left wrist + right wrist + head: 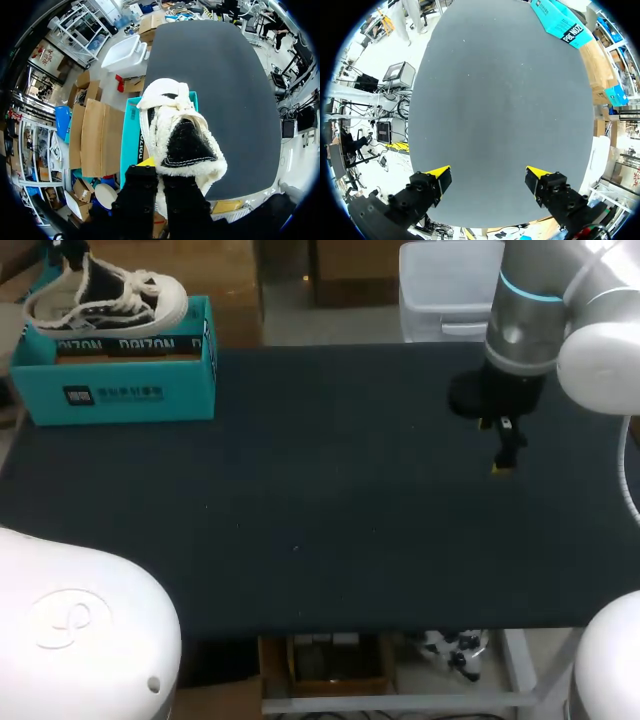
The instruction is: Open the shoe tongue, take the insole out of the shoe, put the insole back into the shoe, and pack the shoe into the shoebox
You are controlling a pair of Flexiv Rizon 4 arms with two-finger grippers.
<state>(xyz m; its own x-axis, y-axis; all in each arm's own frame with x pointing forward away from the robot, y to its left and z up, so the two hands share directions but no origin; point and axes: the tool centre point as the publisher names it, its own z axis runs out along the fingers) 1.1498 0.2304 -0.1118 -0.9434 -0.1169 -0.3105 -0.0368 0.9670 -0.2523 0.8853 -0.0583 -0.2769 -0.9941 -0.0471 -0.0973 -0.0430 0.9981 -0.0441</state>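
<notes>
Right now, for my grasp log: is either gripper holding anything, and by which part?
The left gripper holds the shoe by its tongue, over the shoebox; the right gripper is open and empty.

- shoe (105, 295): black cloth upper, matt; white woven laces, fuzzy at the edges; white sole smooth with a slight sheen.
- shoebox (130, 390): teal cardboard, smooth printed faces, low sheen.
- table (330, 520): dark top, matt, fine-grained.
- right arm (600, 360): glossy white shell, grey satin joint section.
- right gripper (487, 176): matt black fingers (420, 192), flat yellow tips.
</notes>
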